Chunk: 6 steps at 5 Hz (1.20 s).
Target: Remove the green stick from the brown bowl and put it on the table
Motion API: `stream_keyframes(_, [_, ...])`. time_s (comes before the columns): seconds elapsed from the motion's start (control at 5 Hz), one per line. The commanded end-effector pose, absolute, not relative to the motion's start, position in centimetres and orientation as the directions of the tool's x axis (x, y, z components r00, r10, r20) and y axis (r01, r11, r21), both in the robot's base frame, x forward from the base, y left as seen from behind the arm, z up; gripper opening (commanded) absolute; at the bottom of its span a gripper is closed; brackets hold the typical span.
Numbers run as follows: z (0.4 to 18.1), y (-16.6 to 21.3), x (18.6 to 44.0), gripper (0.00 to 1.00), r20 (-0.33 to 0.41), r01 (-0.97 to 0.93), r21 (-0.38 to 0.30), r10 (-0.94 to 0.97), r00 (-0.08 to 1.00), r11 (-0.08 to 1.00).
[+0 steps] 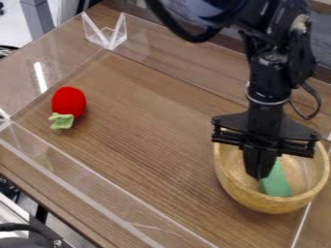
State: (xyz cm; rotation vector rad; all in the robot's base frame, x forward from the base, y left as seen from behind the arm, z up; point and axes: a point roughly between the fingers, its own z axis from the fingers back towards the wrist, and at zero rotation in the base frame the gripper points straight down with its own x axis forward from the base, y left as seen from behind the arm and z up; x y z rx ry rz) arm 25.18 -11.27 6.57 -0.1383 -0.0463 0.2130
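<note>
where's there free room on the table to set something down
Most room is the middle of the table, between the strawberry toy and the bowl; the near stretch left of the bowl is bare too. It's crowded at the bowl, with the green stick inside and the gripper over it.

"Is your view bright enough?"

"You have even, moderate light, with a soft sheen on the dark brown wood-grain tabletop point(142, 116)."

"Any glare for you?"

"Pale highlights edge the clear acrylic walls point(108, 31) at upper left. Your picture is small and slightly soft, fine detail smudged."
</note>
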Motion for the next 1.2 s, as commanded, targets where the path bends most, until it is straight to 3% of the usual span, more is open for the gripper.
stream_keyframes(0.0, [7.3,-11.1,26.6,0.0,0.075,-0.256,-0.171,0.271,0.96,0.952])
stream_keyframes(0.4, [6.2,-11.7,27.8,0.0,0.078,-0.303,-0.175,0.32,0.944,0.937])
stream_keyframes(0.6, [5.8,-12.3,28.1,1.0,0.081,-0.299,-0.176,0.316,0.945,0.938])
stream_keyframes(0.8, [5.4,-12.0,27.6,1.0,0.086,-0.276,-0.174,0.294,0.952,0.945])
stream_keyframes(1.0, [5.1,-11.7,27.1,0.0,0.096,-0.256,-0.172,0.275,0.957,0.951])
